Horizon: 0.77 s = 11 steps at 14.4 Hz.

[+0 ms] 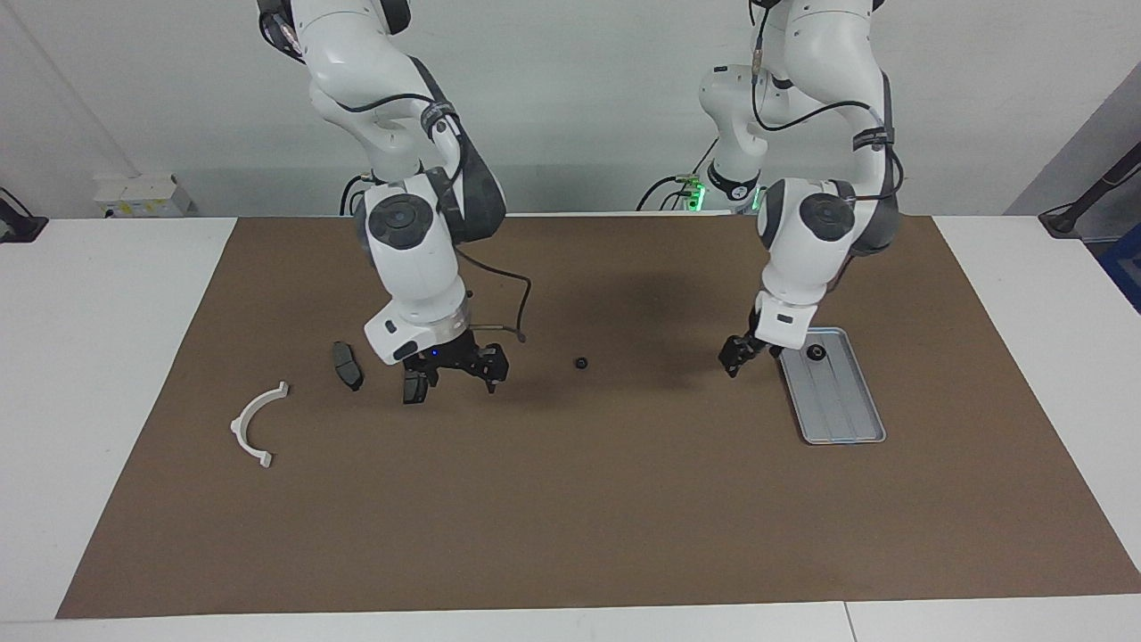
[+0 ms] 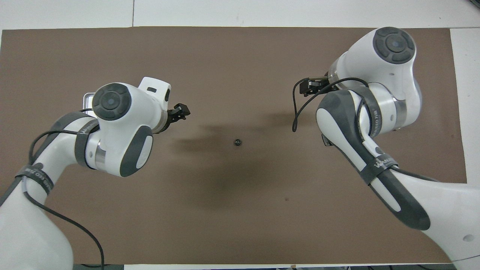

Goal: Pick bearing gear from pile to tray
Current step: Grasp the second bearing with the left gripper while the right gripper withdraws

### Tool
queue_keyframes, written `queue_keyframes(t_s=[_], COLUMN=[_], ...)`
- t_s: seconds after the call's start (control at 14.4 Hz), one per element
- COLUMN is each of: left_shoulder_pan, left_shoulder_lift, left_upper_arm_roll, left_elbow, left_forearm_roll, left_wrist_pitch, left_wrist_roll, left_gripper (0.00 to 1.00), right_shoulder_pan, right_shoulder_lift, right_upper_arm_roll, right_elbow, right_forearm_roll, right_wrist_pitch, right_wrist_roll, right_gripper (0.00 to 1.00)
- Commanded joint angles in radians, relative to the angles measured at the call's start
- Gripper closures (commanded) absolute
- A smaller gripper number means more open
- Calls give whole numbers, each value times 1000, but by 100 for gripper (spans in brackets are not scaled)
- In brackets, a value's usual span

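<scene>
With one bearing gear (image 1: 814, 353) already in the tray (image 1: 847, 419) near the left arm's end of the table (image 1: 570, 499), the left gripper (image 1: 736, 358), open and empty, could nudge the loose gear (image 1: 580, 363) mid-table, while the right gripper (image 1: 455, 370) waits, spread open.

Probably a robotics lab.
Two white robot arms (image 1: 419, 259) over a brown mat (image 1: 588, 499) on white tables (image 1: 107, 294), against a bare wall (image 1: 579, 98).
</scene>
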Motion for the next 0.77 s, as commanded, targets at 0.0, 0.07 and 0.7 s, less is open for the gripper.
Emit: queue_keyframes(t_s=[0.0, 0.07, 0.7], left_shoulder_pan=[-131, -189, -274], left_shoulder_lift=[149, 204, 273], left_upper_arm_roll=[22, 25, 27], left_elbow=[153, 200, 239], left_forearm_roll=[-12, -13, 3], left_wrist_pitch=[-42, -42, -53], left_wrist_roll=[-178, -215, -319], left_gripper=[0, 0, 5], right_shoulder_pan=[-114, -133, -254], right_shoulder_lift=[-2, -11, -124], right_upper_arm_roll=[15, 15, 10], right_elbow=[-2, -3, -63], right_forearm_roll=[5, 5, -17], right_wrist_pitch=[-12, -15, -63], right_wrist_roll=[-164, -165, -170], right_gripper=[0, 0, 0])
